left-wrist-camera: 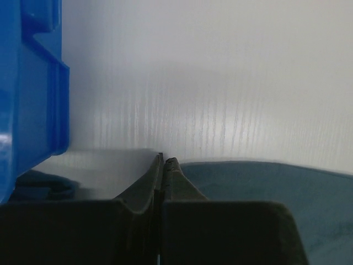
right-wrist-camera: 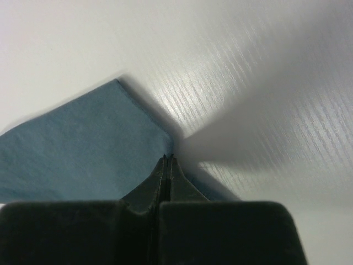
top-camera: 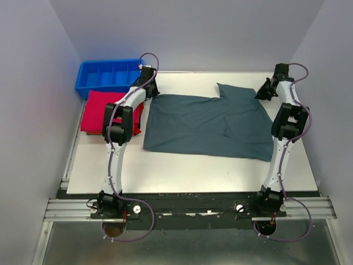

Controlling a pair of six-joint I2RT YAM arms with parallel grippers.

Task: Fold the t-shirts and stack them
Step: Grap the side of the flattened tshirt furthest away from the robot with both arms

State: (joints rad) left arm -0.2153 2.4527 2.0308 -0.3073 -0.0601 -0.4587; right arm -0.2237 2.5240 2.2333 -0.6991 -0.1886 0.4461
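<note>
The dark slate grey-blue t-shirt [top-camera: 209,124] lies spread flat across the middle of the table. My left gripper [top-camera: 153,94] is down at its far left corner. In the left wrist view the left gripper [left-wrist-camera: 165,160] is shut, its tips right on the edge of the t-shirt [left-wrist-camera: 265,187]. At the far right corner sits my right gripper [top-camera: 258,94]. The right wrist view shows it [right-wrist-camera: 168,158] shut on the edge of the grey-blue cloth [right-wrist-camera: 83,149]. The red-magenta t-shirt [top-camera: 96,110] lies folded at the left, partly behind my left arm.
A blue plastic tray with dividers [top-camera: 83,83] stands at the back left, just behind the red t-shirt and close beside the left gripper; its wall [left-wrist-camera: 27,83] fills the left of the left wrist view. Walls enclose the table at the back and on both sides.
</note>
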